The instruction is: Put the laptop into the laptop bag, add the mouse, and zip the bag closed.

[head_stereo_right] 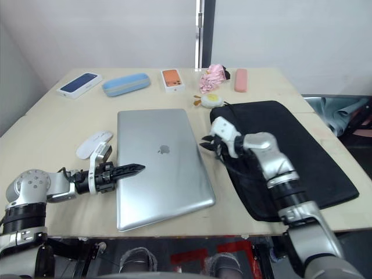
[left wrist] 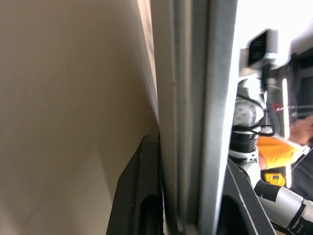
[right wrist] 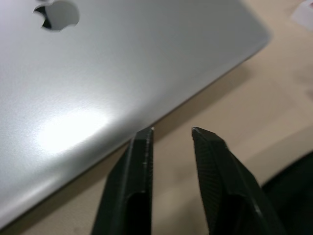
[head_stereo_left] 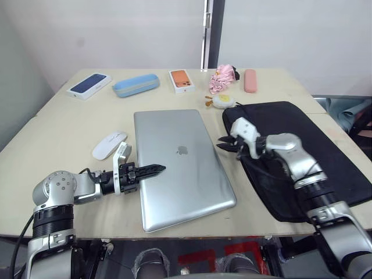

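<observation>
Silver-grey brushed metal, rounded at the corners, forms the laptop (head_stereo_left: 180, 165), a thin rigid slab raised just above the worktop (head_stereo_left: 70, 125) between the two grippers. Left gripper (head_stereo_left: 152, 170) clamps the laptop's left edge, one finger above and one beneath. Right gripper (head_stereo_left: 225, 143) hovers slightly parted and empty, just off the right edge; behind it lies the soft black laptop bag (head_stereo_left: 308, 151). Glossy white mouse (head_stereo_left: 109, 145) sits beside the left gripper. Judged heavy, stiff and slippery, the laptop is best held by opposite edges.

Lab or office, plain desk (head_stereo_left: 52, 125), white walls (head_stereo_left: 116, 29)
</observation>
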Controlling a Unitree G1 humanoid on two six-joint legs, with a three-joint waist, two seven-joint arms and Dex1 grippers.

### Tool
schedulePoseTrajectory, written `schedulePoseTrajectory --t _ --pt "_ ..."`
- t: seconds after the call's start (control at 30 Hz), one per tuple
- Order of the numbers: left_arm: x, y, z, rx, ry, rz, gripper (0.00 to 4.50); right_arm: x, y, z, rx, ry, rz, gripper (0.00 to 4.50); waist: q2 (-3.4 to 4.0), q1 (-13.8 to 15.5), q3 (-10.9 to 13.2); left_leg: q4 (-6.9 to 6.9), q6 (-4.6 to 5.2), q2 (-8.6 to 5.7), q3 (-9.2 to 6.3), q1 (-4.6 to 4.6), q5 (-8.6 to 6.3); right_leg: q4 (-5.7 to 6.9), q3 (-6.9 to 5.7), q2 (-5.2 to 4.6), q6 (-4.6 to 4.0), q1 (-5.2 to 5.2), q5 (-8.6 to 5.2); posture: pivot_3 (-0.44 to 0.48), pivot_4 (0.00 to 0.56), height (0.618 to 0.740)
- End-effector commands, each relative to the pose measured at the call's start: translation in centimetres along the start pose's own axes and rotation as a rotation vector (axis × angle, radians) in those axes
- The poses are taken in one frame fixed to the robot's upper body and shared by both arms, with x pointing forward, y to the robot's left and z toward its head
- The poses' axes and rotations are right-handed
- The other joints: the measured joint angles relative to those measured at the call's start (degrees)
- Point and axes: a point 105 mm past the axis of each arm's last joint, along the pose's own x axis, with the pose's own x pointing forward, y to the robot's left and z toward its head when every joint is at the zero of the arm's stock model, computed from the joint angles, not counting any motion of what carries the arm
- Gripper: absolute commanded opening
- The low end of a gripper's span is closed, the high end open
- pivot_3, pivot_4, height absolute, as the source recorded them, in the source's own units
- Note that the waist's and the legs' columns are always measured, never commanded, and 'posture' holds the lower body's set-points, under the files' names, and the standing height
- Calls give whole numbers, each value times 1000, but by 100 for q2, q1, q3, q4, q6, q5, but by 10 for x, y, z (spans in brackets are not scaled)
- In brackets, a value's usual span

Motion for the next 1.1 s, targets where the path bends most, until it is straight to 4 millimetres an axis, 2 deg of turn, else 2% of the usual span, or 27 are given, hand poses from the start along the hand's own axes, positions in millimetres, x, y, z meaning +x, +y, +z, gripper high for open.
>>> schedulePoseTrajectory --t 0.03,0.13,0.23,0.3,0.37,0.47,0.6,0.73,0.97,1.1 --pt "9 -12 -6 56 49 -12 334 -36 -9 14 -7 -20 -14 2458 0 78 0 0 0 0 0 -1 0 -1 -1 0 0 0 0 0 150 740" --pt "15 -17 -7 62 45 -32 334 -64 -14 14 14 17 -27 3628 -1 108 0 -1 -1 0 -1 0 -2 -4 -2 0 0 4 0 0 150 740" --pt "19 -20 -5 63 38 -40 334 -91 -20 17 32 60 -47 4468 -1 115 1 1 -1 -4 0 -1 -2 -4 0 -3 1 5 1 0 150 740" --pt "20 -22 -6 58 57 -43 334 -110 -21 21 70 86 -46 4468 0 104 1 3 0 -4 0 0 -2 -3 2 -3 2 4 1 0 150 740" --pt "21 -23 -6 42 59 -61 334 -125 -12 26 125 110 3 4468 0 104 1 0 0 -3 0 3 -2 -1 2 -1 3 5 1 0 150 740" --pt "22 -22 -6 20 65 -64 334 -136 -2 33 191 132 21 4468 0 90 1 -1 10 -1 1 4 5 -3 3 1 3 5 1 0 150 740" --pt "26 -20 -4 -1 58 -61 334 -127 1 22 179 189 -67 4468 0 79 1 2 12 0 2 8 6 -2 6 1 3 7 1 0 150 740" --pt "30 -19 -6 1 66 -50 334 -101 4 19 156 138 -113 4468 0 78 1 12 4 -1 4 12 1 5 9 -2 4 12 2 0 150 740" --pt "35 -21 -3 -25 64 -79 334 -50 22 8 207 141 -172 4468 0 106 1 12 0 -5 2 14 0 7 8 -3 6 15 3 0 150 740" --pt "37 -23 -4 -23 69 -87 334 -35 29 -2 214 170 -185 4468 2 110 2 8 -8 -5 1 12 -2 3 7 -3 8 14 4 0 150 740"
